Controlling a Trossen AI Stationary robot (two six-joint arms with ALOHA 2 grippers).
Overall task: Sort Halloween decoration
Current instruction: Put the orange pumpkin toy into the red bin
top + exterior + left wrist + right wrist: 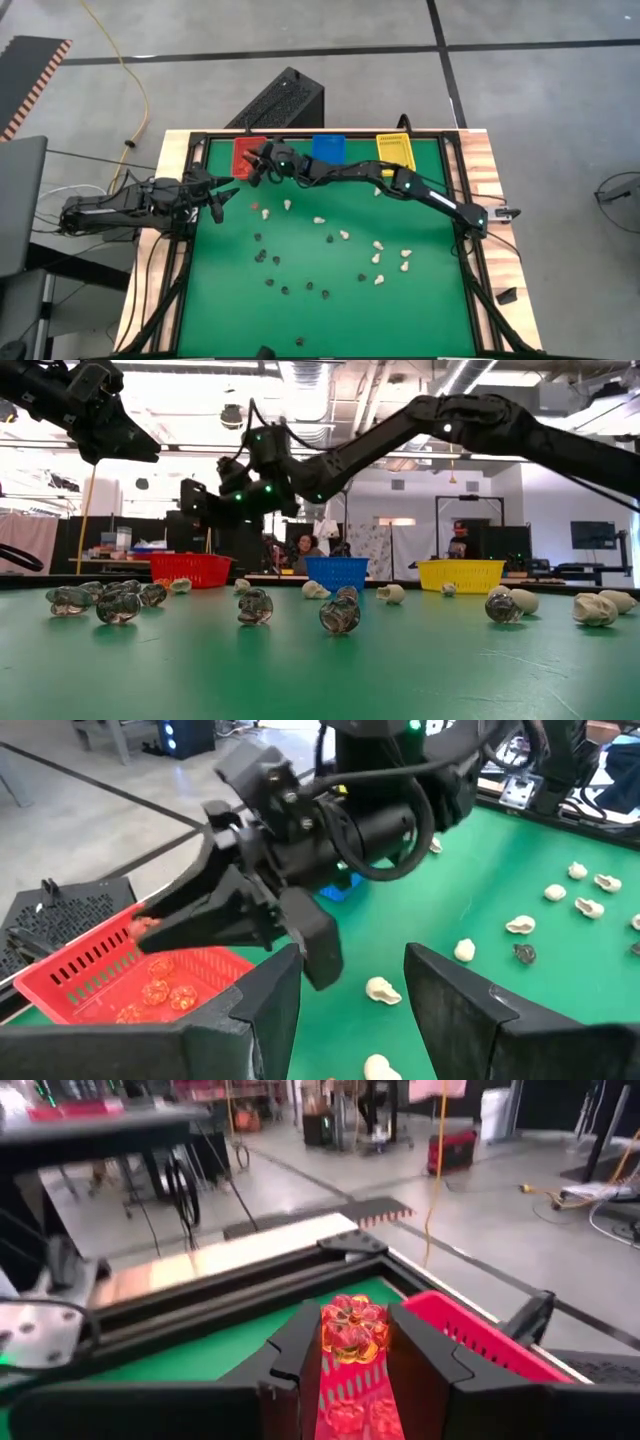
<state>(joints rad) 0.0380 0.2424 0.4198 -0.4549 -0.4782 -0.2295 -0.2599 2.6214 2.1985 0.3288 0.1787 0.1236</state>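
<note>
My right gripper (pixel 353 1342) reaches across the far side of the table and hovers over the red bin (pixel 244 150), shut on an orange trinket (pixel 352 1328). More orange trinkets (pixel 158 990) lie inside that bin. My left gripper (pixel 350 960) is open and raised near the table's left edge (pixel 228 197), touching nothing. Cream-white trinkets (pixel 378 245) lie scattered on the green mat toward the right. Black trinkets (pixel 272 258) lie toward the near left. My right gripper pinches the orange trinket (pixel 352 1330) between its two fingers (pixel 300 1350), one on each side. The trinket is lifted clear and sits above the red bin's (pixel 480 1345) open top.
A blue bin (pixel 327 148) and a yellow bin (pixel 395 150) stand beside the red one along the far edge. The right arm (pixel 400 183) spans the far part of the mat. A black frame (pixel 190 200) rims the table. People sit in the room behind (pixel 303 547).
</note>
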